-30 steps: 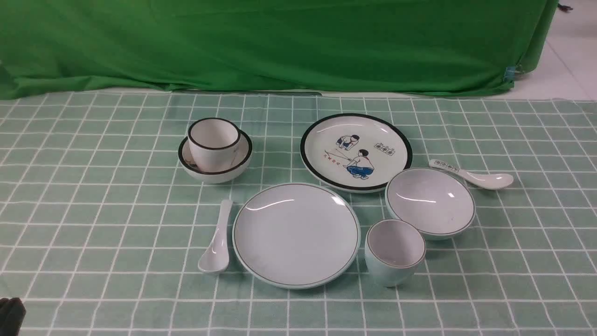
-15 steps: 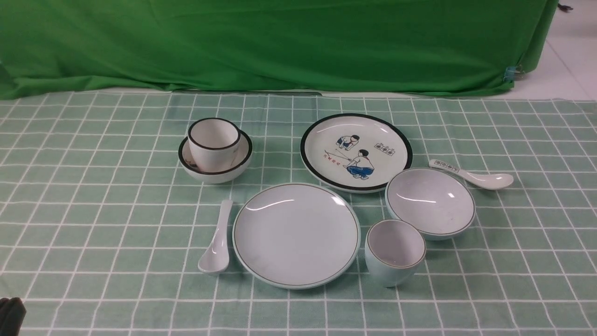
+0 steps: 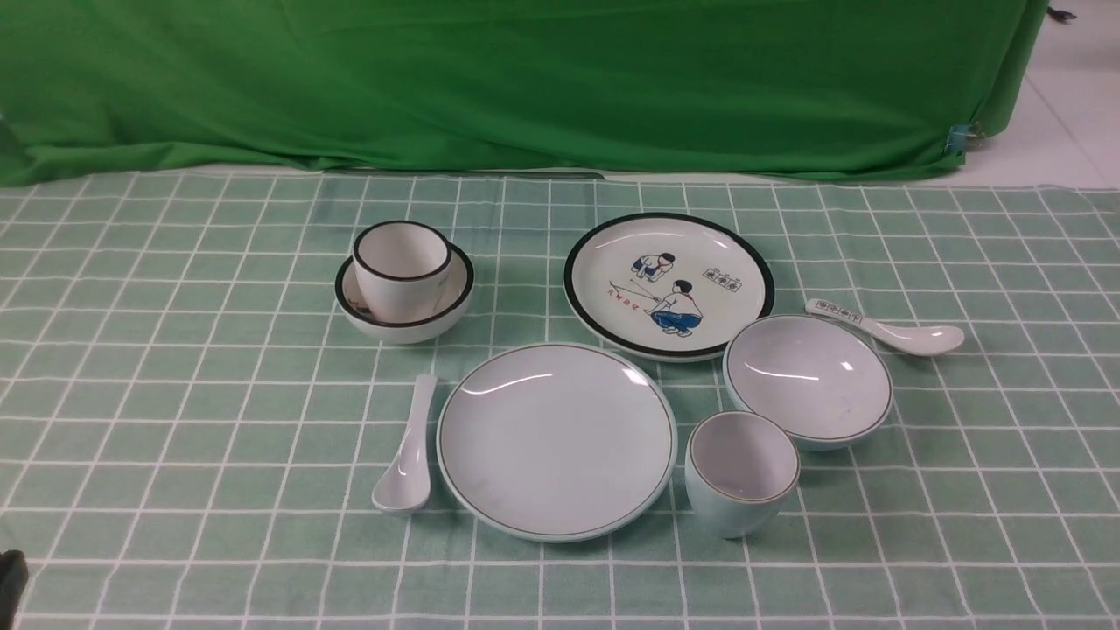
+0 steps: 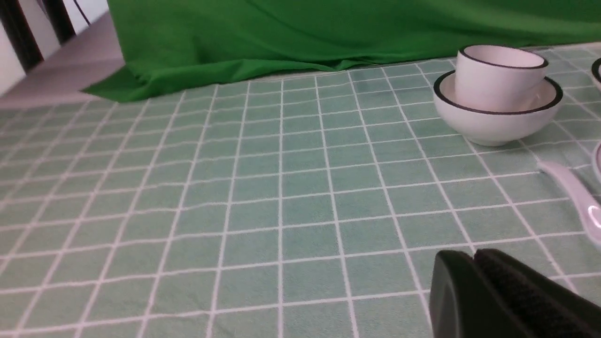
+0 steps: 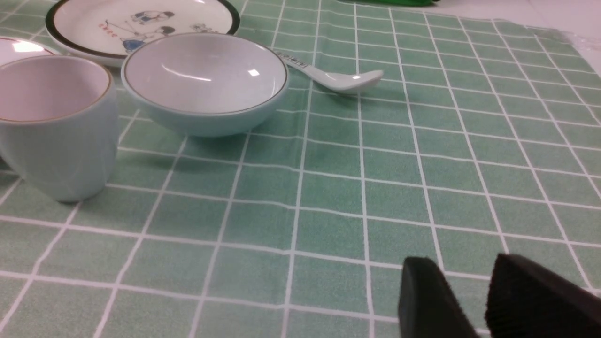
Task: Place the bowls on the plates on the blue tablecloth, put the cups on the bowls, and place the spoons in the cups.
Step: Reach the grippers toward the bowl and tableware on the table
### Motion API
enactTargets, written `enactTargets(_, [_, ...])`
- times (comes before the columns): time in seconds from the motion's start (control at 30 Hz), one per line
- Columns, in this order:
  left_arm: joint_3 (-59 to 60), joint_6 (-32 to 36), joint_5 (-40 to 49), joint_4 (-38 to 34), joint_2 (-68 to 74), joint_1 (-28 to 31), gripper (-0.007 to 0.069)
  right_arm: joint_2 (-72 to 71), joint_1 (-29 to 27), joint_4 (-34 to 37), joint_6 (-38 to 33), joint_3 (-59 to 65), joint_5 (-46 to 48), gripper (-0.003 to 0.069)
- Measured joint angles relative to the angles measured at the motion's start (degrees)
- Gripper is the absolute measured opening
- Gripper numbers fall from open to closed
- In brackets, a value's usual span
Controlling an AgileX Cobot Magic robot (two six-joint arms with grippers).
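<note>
On the blue tablecloth [image 3: 175, 367] the white black-rimmed cup [image 3: 401, 267] stands in the white bowl [image 3: 403, 317], apart from both plates. The cartoon plate [image 3: 668, 284] and the pale blue plate [image 3: 556, 439] lie bare. To the right of them sit the pale blue bowl [image 3: 807, 379] and the pale blue cup [image 3: 740, 472]. A plain spoon [image 3: 406, 446] lies left of the blue plate, a printed spoon [image 3: 885, 327] behind the blue bowl. My left gripper [image 4: 474, 256] is shut and empty, low at the near left. My right gripper [image 5: 462, 265] is open and empty, near the cup [image 5: 54, 122] and bowl [image 5: 205, 80].
A bright green backdrop cloth [image 3: 525, 79] hangs across the far edge of the table. White floor [image 3: 1067, 105] shows beyond the table's far right corner.
The dark tip of my left gripper at the front view's lower left corner has slipped further out of the picture. Nothing on the cloth has moved.
</note>
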Motion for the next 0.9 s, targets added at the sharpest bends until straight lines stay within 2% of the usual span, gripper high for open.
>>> enactTargets(0.07, [0.0,-1.1,-2.6,-0.8,0.0,0.0,0.0017,0.0,0.0,0.0,0.0,0.0,0.0,0.0242])
enactTargets(0.27, [0.0,-16.2,-18.6,-22.5,0.0,0.0,0.0017,0.0,0.0,0.0,0.0,0.0,0.0,0.0242])
enactTargets(0.43, [0.0,-20.2,-25.2,-24.3,0.0,0.0,0.0017,0.0,0.0,0.0,0.0,0.0,0.0,0.0242])
enactTargets(0.57, [0.0,-26.6,-29.5,-21.4,0.0,0.0,0.0017,0.0,0.0,-0.1,0.0,0.0,0.0,0.0242])
enactTargets(0.63, [-0.7,-35.2,-28.6,-11.6,0.1,0.0,0.0017,0.0,1.0,-0.2,0.0,0.0,0.0,0.0242])
enactTargets(0.73, [-6.9,-48.6,-27.9,13.8,4.9,0.0,0.0017,0.0,3.0,-0.2,0.0,0.0,0.0,0.0242])
enactTargets(0.83, [-12.3,-59.2,-28.8,32.4,11.8,0.0,0.0017,0.0,3.6,-0.8,-0.2,0.0,-0.1,0.0242])
enactTargets(0.9, [-16.2,-68.9,-30.5,46.2,19.3,0.0,0.0017,0.0,3.6,-1.6,-0.4,0.0,-0.5,0.0242])
